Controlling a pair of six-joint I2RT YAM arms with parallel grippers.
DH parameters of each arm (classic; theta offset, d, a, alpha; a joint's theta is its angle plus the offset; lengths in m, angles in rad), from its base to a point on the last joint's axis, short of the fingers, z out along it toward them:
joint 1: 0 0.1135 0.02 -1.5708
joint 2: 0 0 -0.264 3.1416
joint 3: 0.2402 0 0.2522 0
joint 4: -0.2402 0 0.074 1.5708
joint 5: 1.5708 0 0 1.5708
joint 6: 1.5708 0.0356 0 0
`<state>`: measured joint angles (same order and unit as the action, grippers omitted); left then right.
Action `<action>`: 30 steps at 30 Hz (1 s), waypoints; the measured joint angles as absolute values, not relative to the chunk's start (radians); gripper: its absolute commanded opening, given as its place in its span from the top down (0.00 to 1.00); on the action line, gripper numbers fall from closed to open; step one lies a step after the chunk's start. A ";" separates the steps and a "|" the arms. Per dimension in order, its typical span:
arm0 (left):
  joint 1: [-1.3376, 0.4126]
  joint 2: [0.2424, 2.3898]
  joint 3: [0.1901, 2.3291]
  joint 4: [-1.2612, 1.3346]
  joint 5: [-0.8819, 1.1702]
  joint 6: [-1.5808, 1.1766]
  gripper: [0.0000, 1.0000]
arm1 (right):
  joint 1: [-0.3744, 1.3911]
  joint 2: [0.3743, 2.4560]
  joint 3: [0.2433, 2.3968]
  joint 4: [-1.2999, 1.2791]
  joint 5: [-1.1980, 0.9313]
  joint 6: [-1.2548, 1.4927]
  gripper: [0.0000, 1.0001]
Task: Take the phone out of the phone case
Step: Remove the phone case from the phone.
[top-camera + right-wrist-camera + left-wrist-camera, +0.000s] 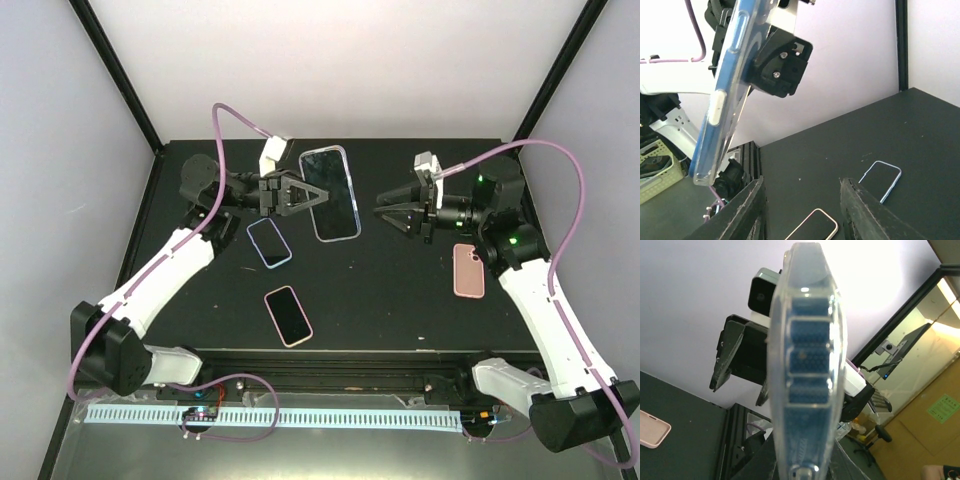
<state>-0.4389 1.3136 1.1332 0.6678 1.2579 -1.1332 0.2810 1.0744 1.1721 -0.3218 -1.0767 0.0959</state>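
Note:
A blue phone (330,193) in a clear phone case is held up above the table, screen facing the top camera. My left gripper (308,195) is shut on its left long edge. In the left wrist view the phone case (807,365) fills the middle, edge-on, with the blue phone showing through it. My right gripper (385,217) hovers just right of the phone, apart from it, its jaws open and empty. The right wrist view shows the phone (725,95) up at the left, clamped in the left gripper (782,65), beyond my spread right gripper (801,187).
On the black table lie a blue-rimmed phone (269,243), a pink-rimmed phone (288,315) and a pink case (468,270) face down at the right. Black frame posts stand at the back corners.

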 measured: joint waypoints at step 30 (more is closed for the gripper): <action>-0.438 1.336 1.142 0.598 1.255 -1.076 0.98 | 0.387 1.084 1.121 -0.297 -1.188 0.210 0.61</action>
<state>-0.4377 1.3357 1.1416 0.5983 1.2552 -1.0756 0.3870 1.0836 1.1213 -0.2974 -1.1877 0.2096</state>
